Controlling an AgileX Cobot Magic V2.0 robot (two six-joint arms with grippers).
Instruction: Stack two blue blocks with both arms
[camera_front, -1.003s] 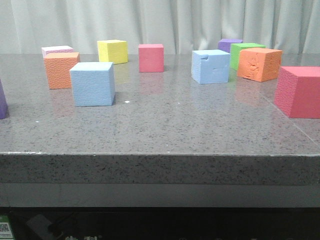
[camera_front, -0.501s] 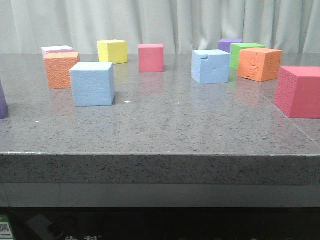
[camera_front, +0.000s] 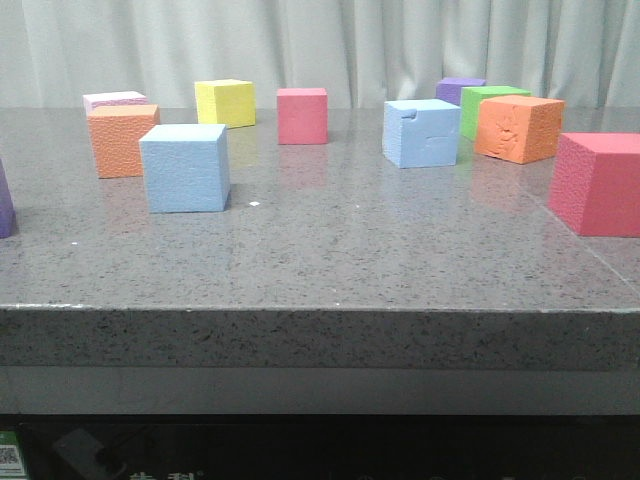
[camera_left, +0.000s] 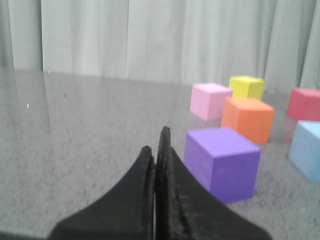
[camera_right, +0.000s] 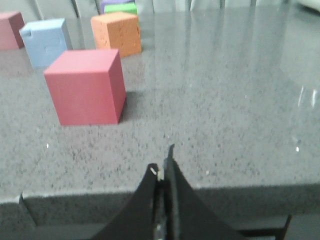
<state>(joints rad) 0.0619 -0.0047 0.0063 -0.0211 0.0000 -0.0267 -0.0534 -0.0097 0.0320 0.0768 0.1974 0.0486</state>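
On the grey speckled table (camera_front: 330, 250), the two blue foam cubes sit well apart, neither one touched by anything. The clean blue cube (camera_front: 185, 167) stands on the left side, nearer the front edge, with sharp corners and smooth, even faces. It's just in front and to the right of an orange cube (camera_front: 121, 139), which has a pale pink cube (camera_front: 114, 100) right behind it. The notched blue cube (camera_front: 421, 132) is further back on the right, paler, with a bite out of its top left corner and a gouged line across its front face. A dented orange cube (camera_front: 518, 128) sits to its right, with a green cube (camera_front: 485, 103) and a purple one behind.

Both arms are out of the front view. The left gripper (camera_left: 159, 150) has its fingers pressed together with no gap, holding nothing, low over the table next to a purple cube (camera_left: 221, 162). The right gripper (camera_right: 163, 167) is pinched closed too, empty, sitting near the table's front edge with a big red cube (camera_right: 86, 86) ahead of it.
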